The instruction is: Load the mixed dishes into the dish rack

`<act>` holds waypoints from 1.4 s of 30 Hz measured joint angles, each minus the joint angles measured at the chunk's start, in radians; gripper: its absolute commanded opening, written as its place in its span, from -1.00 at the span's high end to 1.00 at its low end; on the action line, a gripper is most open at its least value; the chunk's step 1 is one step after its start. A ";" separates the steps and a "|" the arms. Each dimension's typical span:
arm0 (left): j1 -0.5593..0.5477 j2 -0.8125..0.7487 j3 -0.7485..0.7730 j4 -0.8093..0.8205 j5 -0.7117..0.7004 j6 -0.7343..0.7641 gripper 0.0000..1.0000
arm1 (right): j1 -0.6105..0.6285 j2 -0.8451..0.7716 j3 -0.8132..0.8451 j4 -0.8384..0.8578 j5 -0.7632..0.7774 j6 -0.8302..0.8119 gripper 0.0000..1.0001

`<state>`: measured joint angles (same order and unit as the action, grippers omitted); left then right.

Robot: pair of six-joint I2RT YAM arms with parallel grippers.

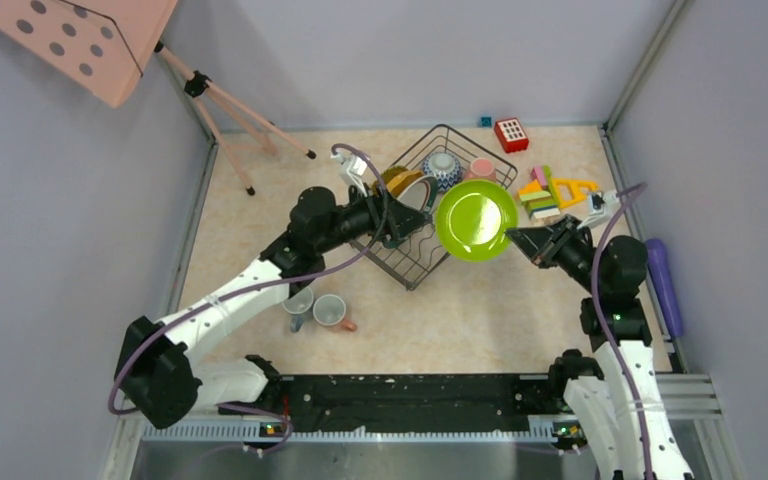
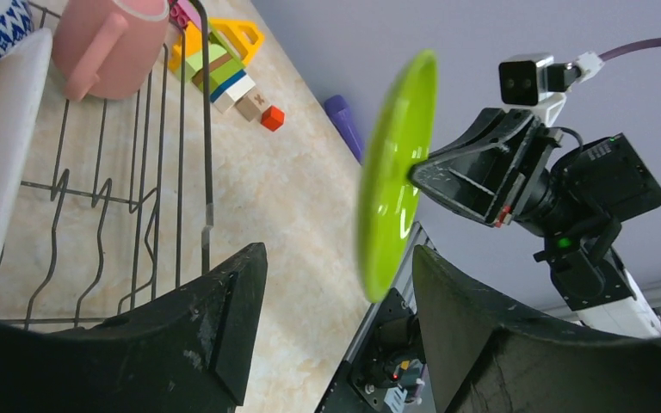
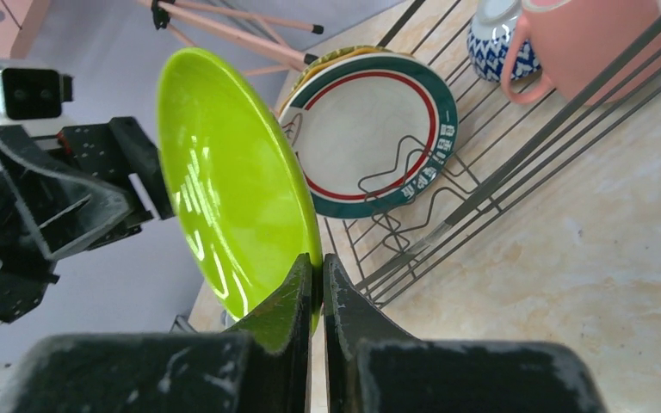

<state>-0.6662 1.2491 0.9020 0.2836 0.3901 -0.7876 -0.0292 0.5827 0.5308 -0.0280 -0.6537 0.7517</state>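
My right gripper (image 1: 511,236) (image 3: 317,268) is shut on the rim of the lime-green plate (image 1: 475,220) (image 3: 224,181), holding it roughly level above the near right side of the dish rack (image 1: 422,262) (image 3: 447,219). My left gripper (image 1: 420,216) (image 2: 337,258) is open and empty over the rack, just left of the plate (image 2: 396,172). The white plate with the dark green rim (image 3: 370,138) stands in the rack with the yellow plate (image 3: 344,53) behind it. The patterned bowl (image 1: 443,167) and a pink mug (image 1: 482,168) sit at the rack's far end.
Two mugs (image 1: 298,303) (image 1: 332,312) lie on the table to the near left of the rack. Toy blocks (image 1: 550,192) and a red block (image 1: 511,133) lie to the far right. A purple cylinder (image 1: 663,285) lies along the right wall. A tripod (image 1: 240,120) stands at the far left.
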 measured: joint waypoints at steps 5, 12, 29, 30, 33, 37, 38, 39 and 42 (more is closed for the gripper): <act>0.000 -0.063 -0.009 0.009 -0.017 0.002 -0.39 | 0.000 0.003 -0.008 0.014 0.020 0.004 1.00; 0.000 0.016 0.026 0.023 0.055 -0.001 -0.28 | 0.000 0.053 -0.008 0.034 -0.030 0.000 1.00; 0.001 0.125 0.090 0.025 0.178 -0.029 1.00 | 0.000 0.080 -0.007 0.045 -0.080 0.000 1.00; 0.003 0.134 0.096 0.014 0.173 -0.015 1.00 | 0.000 0.080 -0.007 0.047 -0.081 0.000 1.00; 0.015 0.167 0.109 -0.020 0.162 0.002 1.00 | 0.000 0.081 -0.005 0.052 -0.080 -0.001 0.27; 0.010 0.180 0.125 -0.084 0.143 0.045 1.00 | 0.001 0.095 0.009 0.024 -0.067 -0.021 -0.57; 0.008 0.178 0.136 -0.112 0.126 0.071 1.00 | 0.000 0.102 0.017 0.006 -0.051 -0.029 -0.60; 0.004 0.174 0.146 -0.138 0.106 0.098 1.00 | 0.000 0.109 0.029 -0.019 -0.028 -0.043 -0.61; -0.018 0.136 0.168 -0.238 -0.018 0.216 1.00 | 0.000 0.120 0.055 -0.085 0.062 -0.079 -0.62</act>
<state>-0.6846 1.3849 1.0702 0.0460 0.3721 -0.5713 -0.0292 0.7025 0.5861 -0.1131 -0.5919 0.6727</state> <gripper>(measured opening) 0.045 0.804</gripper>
